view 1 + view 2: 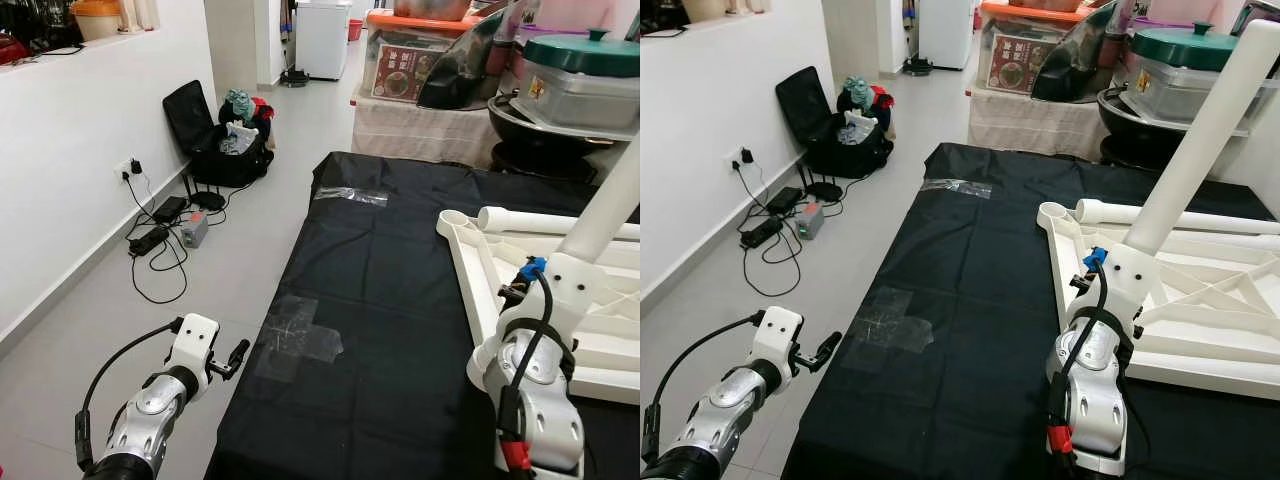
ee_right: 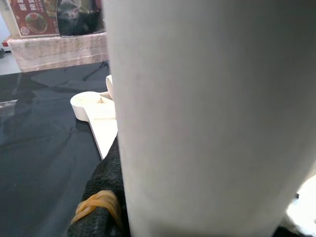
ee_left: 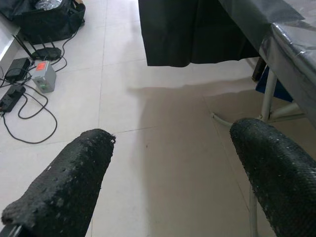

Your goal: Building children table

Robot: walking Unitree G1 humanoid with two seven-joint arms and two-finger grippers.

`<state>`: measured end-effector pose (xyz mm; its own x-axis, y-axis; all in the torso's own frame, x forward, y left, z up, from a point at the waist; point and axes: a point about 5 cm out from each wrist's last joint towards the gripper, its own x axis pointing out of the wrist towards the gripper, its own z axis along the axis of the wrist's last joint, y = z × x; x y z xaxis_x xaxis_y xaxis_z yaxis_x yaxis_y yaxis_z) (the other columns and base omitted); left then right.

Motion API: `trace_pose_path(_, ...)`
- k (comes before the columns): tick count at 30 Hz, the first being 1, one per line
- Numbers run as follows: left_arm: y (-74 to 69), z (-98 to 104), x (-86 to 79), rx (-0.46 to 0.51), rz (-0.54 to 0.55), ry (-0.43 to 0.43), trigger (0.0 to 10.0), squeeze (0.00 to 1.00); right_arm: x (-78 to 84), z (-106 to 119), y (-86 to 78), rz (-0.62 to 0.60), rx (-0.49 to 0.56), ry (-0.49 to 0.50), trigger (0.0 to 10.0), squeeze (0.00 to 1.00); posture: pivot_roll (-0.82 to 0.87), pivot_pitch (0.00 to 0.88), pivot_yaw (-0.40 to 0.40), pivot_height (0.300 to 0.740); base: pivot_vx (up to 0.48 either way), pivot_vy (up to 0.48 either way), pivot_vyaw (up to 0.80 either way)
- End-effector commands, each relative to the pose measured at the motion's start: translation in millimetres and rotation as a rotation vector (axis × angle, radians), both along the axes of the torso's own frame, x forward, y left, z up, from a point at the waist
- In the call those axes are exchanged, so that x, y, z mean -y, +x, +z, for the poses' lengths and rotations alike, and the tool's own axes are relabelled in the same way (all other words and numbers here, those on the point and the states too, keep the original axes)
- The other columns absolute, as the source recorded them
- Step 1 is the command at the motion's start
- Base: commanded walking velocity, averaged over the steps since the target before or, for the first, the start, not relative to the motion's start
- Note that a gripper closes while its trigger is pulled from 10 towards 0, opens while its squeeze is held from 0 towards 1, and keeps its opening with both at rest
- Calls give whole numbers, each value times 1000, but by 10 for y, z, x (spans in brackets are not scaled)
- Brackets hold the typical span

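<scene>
We see a black cloth [image 1: 970, 290] covering a low surface, and we use it as our landmark. On the right part of this cloth lies the white tabletop [image 1: 1200, 300] of the children table, turned upside down, with a round socket at its near corner. One white leg [image 1: 1170, 215] lies flat on the far edge of the tabletop. Our right gripper [image 2: 106, 197] holds a second white table leg [image 1: 1205, 130] above the near corner of the tabletop; the leg stands tilted, rising toward the upper right. In the right wrist view this leg is very close, and one black finger [image 2: 101, 190] with a yellow rubber band presses against it, so the jaws are pinching the leg.

Our left gripper [image 3: 173, 168] hangs beside the left edge of the cloth, over the grey floor [image 3: 163, 123]. Its two fingers are spread apart and hold nothing.

Farther left from the cloth, by the white wall [image 1: 70, 130], there are cables [image 1: 150, 250] and a black bag [image 1: 215, 140].
</scene>
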<state>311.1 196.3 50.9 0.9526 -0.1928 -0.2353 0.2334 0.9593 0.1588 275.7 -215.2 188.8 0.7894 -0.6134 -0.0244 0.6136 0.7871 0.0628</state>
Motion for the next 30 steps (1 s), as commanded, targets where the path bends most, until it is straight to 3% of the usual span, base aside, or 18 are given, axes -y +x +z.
trace_pose_path(1,-33,-49,-11,-15,3,12,10000,0,-9,-37,0,3,-24,15,10000,75,31,0,-77,740,0,0,0)
trace_pose_path(2,-34,-50,-11,-16,3,12,10000,0,-2,-27,-4,-2,-17,10,10000,380,31,0,-77,740,0,0,0)
trace_pose_path(3,-34,-50,-11,-16,3,12,10000,0,-2,-27,-4,-2,-17,10,10000,380,31,0,-77,740,0,0,0)
trace_pose_path(4,-34,-50,-12,-16,3,12,10000,0,7,-17,-9,-6,-13,13,10000,1000,29,0,-75,740,0,0,0)
trace_pose_path(6,-33,-49,-15,-16,2,13,10000,0,12,3,-7,5,-14,9,10000,1000,24,0,-70,740,0,0,0)
trace_pose_path(7,-31,-48,-11,-16,0,13,10000,0,15,18,6,25,-3,1,10000,0,22,0,-68,740,0,0,0)
trace_pose_path(10,-29,-47,-4,-16,-2,13,10000,0,17,33,21,48,9,-8,10000,0,23,0,-68,740,0,0,0)
trace_pose_path(11,-24,-43,10,-15,-5,12,10000,0,82,111,40,74,68,-30,10000,0,20,0,-65,740,0,0,0)
trace_pose_path(19,-24,-47,7,-17,-6,12,10000,0,255,212,22,116,144,-9,10000,0,15,0,-64,740,0,0,0)
trace_pose_path(21,-23,-50,14,-20,-10,11,10000,0,192,172,63,286,163,54,10000,0,13,0,-59,740,0,0,0)
trace_pose_path(25,-15,-44,25,-19,-14,11,10000,0,203,143,85,378,163,54,10000,0,10,0,-58,740,0,0,0)
trace_pose_path(26,-7,-38,23,-18,-13,10,10000,0,220,136,96,393,153,36,902,0,10,0,-60,740,0,0,0)
trace_pose_path(28,-1,-33,21,-17,-12,10,10000,0,226,133,105,404,148,28,902,0,10,0,-60,740,0,0,0)
trace_pose_path(29,3,-30,19,-16,-11,10,10000,0,231,133,113,406,147,27,0,0,13,0,-62,740,0,0,0)
trace_pose_path(30,2,-28,15,-15,-10,11,10000,0,239,136,121,397,152,30,0,0,16,0,-63,740,0,0,0)
